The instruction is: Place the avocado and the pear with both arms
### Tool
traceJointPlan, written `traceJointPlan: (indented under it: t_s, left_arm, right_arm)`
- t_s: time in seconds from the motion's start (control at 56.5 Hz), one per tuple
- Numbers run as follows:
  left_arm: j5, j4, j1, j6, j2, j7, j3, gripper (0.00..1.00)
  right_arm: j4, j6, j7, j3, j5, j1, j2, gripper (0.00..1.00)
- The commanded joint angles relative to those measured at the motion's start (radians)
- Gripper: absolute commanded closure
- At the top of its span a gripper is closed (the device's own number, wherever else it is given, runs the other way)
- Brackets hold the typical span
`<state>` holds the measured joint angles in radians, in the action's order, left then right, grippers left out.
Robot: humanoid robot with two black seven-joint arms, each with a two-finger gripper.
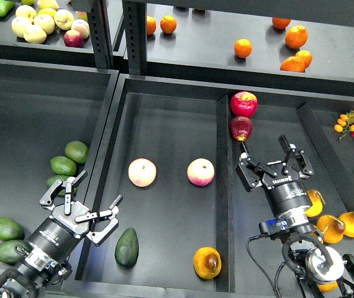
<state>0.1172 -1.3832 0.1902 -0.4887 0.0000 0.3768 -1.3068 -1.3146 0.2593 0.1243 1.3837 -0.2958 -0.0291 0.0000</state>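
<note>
Logging the middle tray (pixel 164 105) from the head view: my left gripper (pixel 85 205) hangs with its fingers spread wide and nothing between them, over the tray's left wall. The avocado (pixel 127 247), very dark green, lies on the tray floor just right of that gripper and slightly nearer me, close to one fingertip but apart from it. The pear (pixel 207 262), deep orange-yellow with a dark brown blotch, rests further right along the same tray's near end, well apart from the left gripper and down-left of the right one. My right gripper (pixel 275 162) stands in the neighbouring tray (pixel 313 121), fingers parted and empty. Beyond it lie two red apples (pixel 243 115), one touching the other; two pink-cream apples (pixel 171 172) sit between the two grippers. Lighter green avocados (pixel 68 160) lie just past the left gripper and others behind it. Yellow pears (pixel 341 225) crowd beside the right arm.
</note>
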Motion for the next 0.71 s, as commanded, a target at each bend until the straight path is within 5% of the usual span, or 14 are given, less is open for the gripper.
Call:
traceJointPlan:
  t_s: [0.0,0.46,0.69]
  left_arm:
    - [0.001,0.0,0.0,0.0,0.0,0.004,-0.006,0.01]
    - [0.001,0.0,0.0,0.0,0.0,-0.012,-0.014,0.01]
    - [0.002,0.0,0.0,0.0,0.0,-0.061,-0.051,0.01]
  right_arm:
    - [0.0,0.0,0.0,0.0,0.0,0.0,0.0,0.0]
    - [0.0,0.0,-0.002,0.002,0.0,0.0,0.0,0.0]
    - [0.0,0.002,-0.002,0.038,0.0,0.0,0.0,0.0]
